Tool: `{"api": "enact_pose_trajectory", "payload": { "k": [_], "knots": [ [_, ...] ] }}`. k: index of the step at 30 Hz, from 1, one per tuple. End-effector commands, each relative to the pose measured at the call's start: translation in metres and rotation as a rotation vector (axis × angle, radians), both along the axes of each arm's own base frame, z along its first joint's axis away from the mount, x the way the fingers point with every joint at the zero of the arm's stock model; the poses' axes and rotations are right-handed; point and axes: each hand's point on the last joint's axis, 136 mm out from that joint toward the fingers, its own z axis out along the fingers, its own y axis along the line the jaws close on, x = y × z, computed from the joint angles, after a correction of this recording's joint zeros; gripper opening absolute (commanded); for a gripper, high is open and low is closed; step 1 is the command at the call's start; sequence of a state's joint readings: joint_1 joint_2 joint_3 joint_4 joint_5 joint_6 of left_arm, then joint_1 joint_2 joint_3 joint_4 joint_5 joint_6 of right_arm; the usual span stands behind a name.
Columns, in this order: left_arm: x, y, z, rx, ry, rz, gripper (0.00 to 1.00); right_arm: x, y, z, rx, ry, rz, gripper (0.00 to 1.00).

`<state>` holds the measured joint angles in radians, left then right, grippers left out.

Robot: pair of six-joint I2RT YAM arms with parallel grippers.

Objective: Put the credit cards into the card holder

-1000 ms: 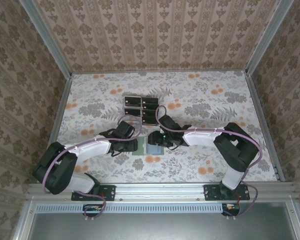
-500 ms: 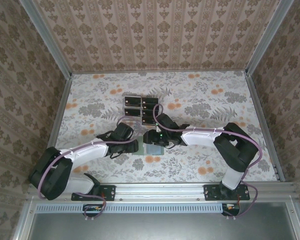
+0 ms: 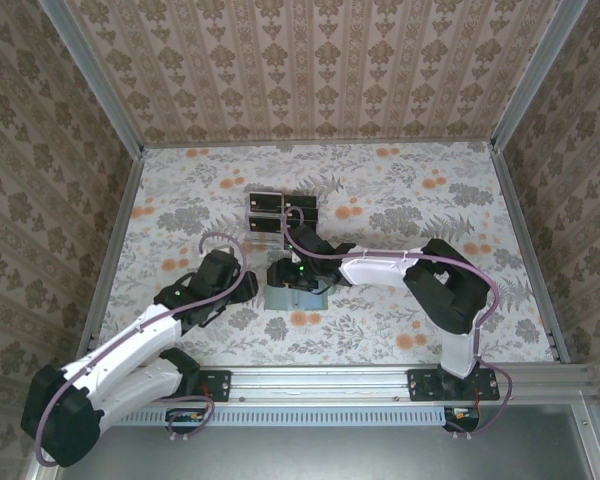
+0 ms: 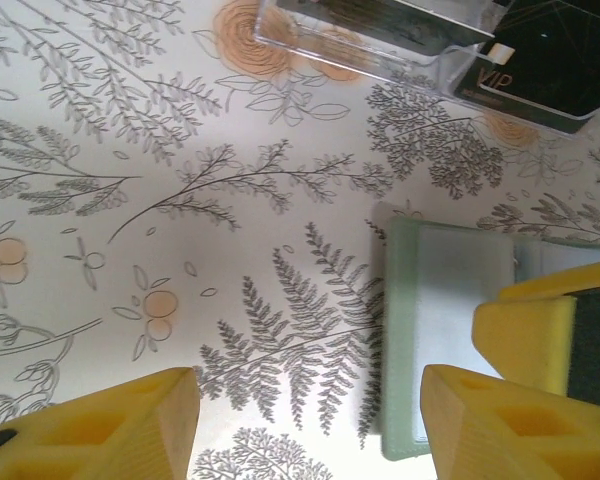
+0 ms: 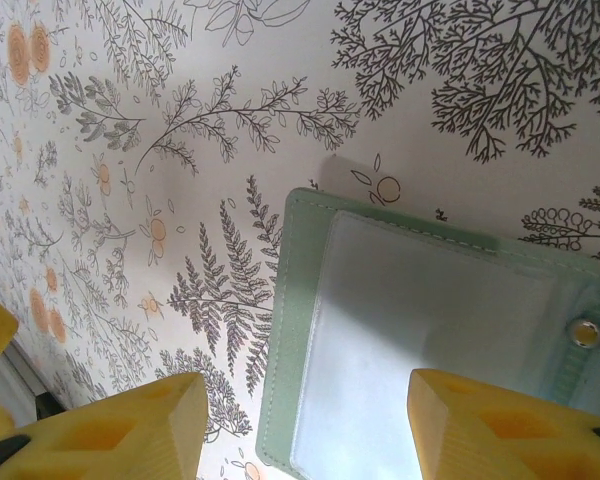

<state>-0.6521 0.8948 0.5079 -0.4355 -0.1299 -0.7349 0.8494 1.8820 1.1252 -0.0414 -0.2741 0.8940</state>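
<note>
Left arm (image 3: 140,340) and right arm (image 3: 380,268) outstretched, low, jaws apart.

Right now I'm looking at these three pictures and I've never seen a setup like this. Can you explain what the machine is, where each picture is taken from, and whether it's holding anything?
These are two robot arms bolted at the near edge of a table with a flowery cover. The wide picture looks down from above and behind them. The other two pictures come from a small camera on each wrist, so the yellow blocks at the bottom are that arm's own fingers. On the table lies a pale green card holder with a clear pocket facing up. Beyond it, black cards sit in a clear rack. The left gripper hangs beside the holder and the right gripper hangs right over it. Both are open and hold nothing.
</note>
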Motion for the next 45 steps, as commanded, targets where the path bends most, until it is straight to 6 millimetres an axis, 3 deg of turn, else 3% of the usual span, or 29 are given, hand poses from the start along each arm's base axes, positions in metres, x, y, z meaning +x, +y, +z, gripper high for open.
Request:
{"api": "enact_pose_trajectory", "payload": {
  "k": [1, 7, 11, 16, 21, 37, 45],
  "knots": [
    [-0.007, 0.009, -0.011, 0.03, 0.043, 0.02, 0.63, -0.001, -0.001, 0.018, -0.001, -0.01, 0.004, 0.57],
    [0.004, -0.016, -0.008, -0.023, 0.031, -0.063, 0.66, -0.002, -0.042, 0.034, -0.091, -0.08, -0.045, 0.58],
    [0.014, -0.034, -0.006, -0.026, 0.033, -0.121, 0.67, -0.004, -0.071, 0.029, -0.187, -0.096, -0.073, 0.58],
    [0.023, -0.05, -0.008, 0.002, 0.04, -0.172, 0.68, -0.008, -0.086, 0.015, -0.251, -0.092, -0.079, 0.58],
    [0.025, -0.056, -0.019, 0.049, 0.056, -0.188, 0.68, -0.007, -0.087, 0.002, -0.26, -0.083, -0.078, 0.58],
    [0.006, -0.036, -0.069, 0.152, 0.152, -0.145, 0.68, -0.013, -0.094, -0.035, -0.284, -0.026, -0.092, 0.58],
    [-0.004, -0.034, -0.087, 0.169, 0.193, -0.145, 0.67, -0.013, -0.08, -0.041, -0.223, 0.001, -0.077, 0.58]
  ]
}}
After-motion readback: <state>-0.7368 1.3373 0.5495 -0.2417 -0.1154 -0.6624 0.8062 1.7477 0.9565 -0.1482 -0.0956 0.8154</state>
